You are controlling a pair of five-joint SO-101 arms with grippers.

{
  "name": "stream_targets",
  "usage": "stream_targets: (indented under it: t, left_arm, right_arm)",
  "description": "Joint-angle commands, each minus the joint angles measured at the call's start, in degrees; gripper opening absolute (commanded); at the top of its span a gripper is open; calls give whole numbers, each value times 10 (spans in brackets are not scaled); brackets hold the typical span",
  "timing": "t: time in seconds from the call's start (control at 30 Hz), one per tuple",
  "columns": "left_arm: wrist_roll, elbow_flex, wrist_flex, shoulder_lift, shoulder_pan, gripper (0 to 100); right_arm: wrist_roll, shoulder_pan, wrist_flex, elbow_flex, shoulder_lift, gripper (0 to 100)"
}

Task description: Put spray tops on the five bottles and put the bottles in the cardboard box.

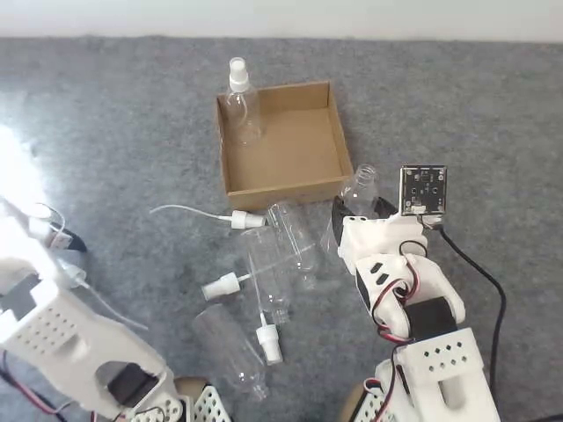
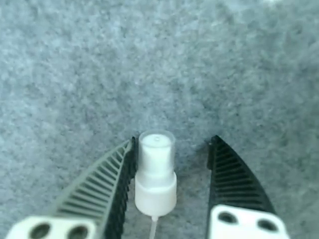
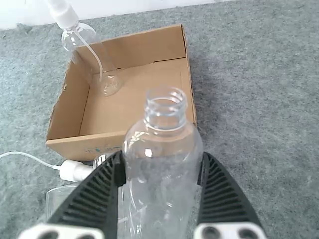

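My right gripper (image 3: 160,157) clamps a clear uncapped bottle (image 3: 163,124), upright with its neck open, just beside a near corner of the cardboard box (image 3: 84,142). The box is open-topped and holds one capped bottle (image 3: 79,37) propped in a far corner. A white spray top (image 2: 156,172) sits between my left gripper's (image 2: 172,144) jaws, against one and apart from the other. Three bare bottles (image 1: 295,236) lie on the tabletop (image 1: 493,105) before the box, with three loose spray tops (image 1: 222,285) among them.

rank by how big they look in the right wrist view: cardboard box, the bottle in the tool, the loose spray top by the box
cardboard box, largest
held bottle, though nearness to the camera enlarges it
loose spray top, smallest
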Motion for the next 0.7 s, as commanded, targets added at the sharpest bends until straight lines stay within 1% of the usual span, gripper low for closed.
stream_targets:
  t: [0.0, 0.1, 0.17, 0.43, 0.53, 0.67]
  left_arm:
    - [-34, 22, -10, -3, 5, 139]
    - [-51, 22, -8, -3, 5, 52]
    - [-59, 22, -9, -3, 5, 24]
    - [-57, 10, -1, -10, 5, 19]
    - [-57, -22, 30, -11, 4, 19]
    - [-57, -91, 92, -11, 3, 19]
  right_arm:
    - [-3, 6, -14, -5, -16, 56]
    - [-3, 6, -14, -5, -16, 56]
    - [-3, 6, -14, -5, -16, 56]
    - [-3, 6, -14, -5, -16, 56]
    - [-3, 6, -14, -5, -16, 56]
    - [-3, 6, -14, -5, -17, 56]
